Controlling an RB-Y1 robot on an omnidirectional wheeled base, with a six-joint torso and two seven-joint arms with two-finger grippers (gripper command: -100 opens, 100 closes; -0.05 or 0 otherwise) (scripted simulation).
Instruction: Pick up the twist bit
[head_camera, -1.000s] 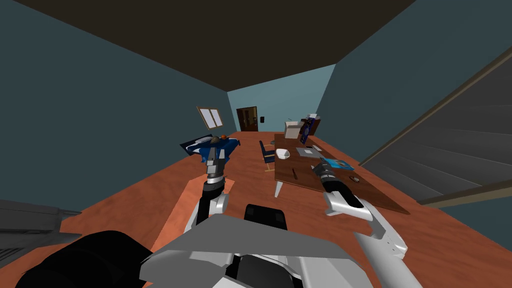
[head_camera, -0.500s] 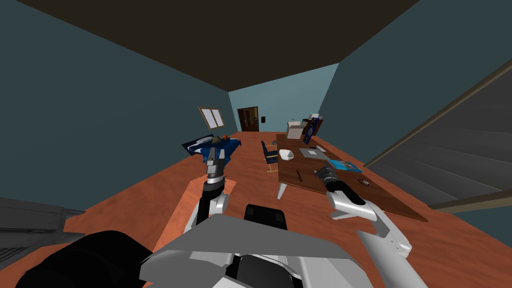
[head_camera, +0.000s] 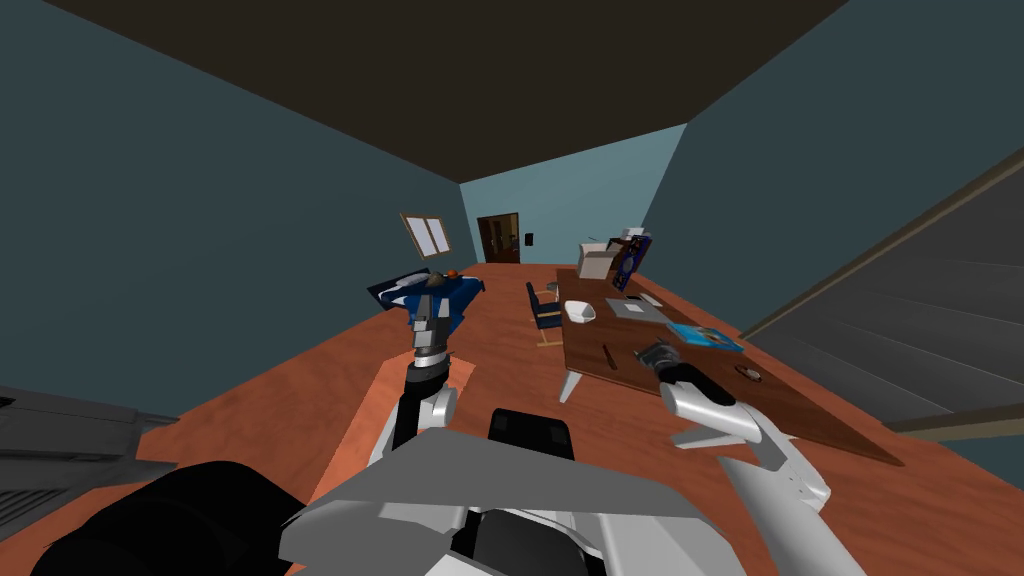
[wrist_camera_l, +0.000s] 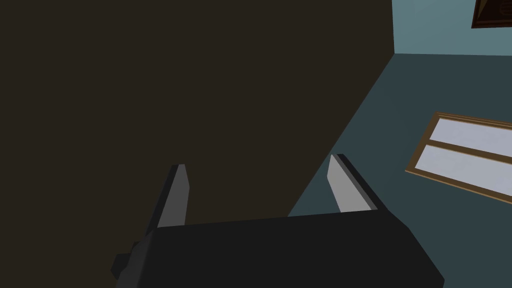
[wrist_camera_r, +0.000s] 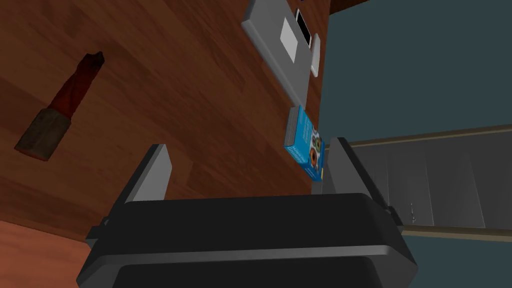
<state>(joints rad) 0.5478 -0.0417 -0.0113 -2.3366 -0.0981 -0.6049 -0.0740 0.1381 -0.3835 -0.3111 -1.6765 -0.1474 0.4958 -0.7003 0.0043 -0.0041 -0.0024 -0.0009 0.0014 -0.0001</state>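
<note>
**Observer:** Where is the twist bit?

**Me:** The twist bit (wrist_camera_r: 60, 117) lies flat on the brown wooden table (wrist_camera_r: 200, 100), close to the table's near left edge. It has a dark red fluted length and a duller brown shank. In the head view the bit is a thin dark sliver (head_camera: 607, 356) with bare wood all round it.

**Observer:** And your right claw?

**Me:** My right claw (wrist_camera_r: 248, 150) hangs over the table's near part, and the bit is off to its left. The fingers (wrist_camera_r: 152, 175) are spread wide with nothing between them but tabletop. They do not touch the bit. The head view puts the claw (head_camera: 655, 352) just right of the bit.

**Observer:** What else is on the table?

**Me:** A blue book (wrist_camera_r: 304, 145) lies to the right, near the table's right edge. Farther along there is a flat grey slab (wrist_camera_r: 280, 50) with a small white phone-like piece beside it. A white bowl (head_camera: 579, 311) sits on the left side, farther off than the bit.

**Observer:** And the left arm?

**Me:** It is raised out in front on the left, well apart from the table. The left claw (wrist_camera_l: 258, 162) has its blades parted and is empty.
</note>
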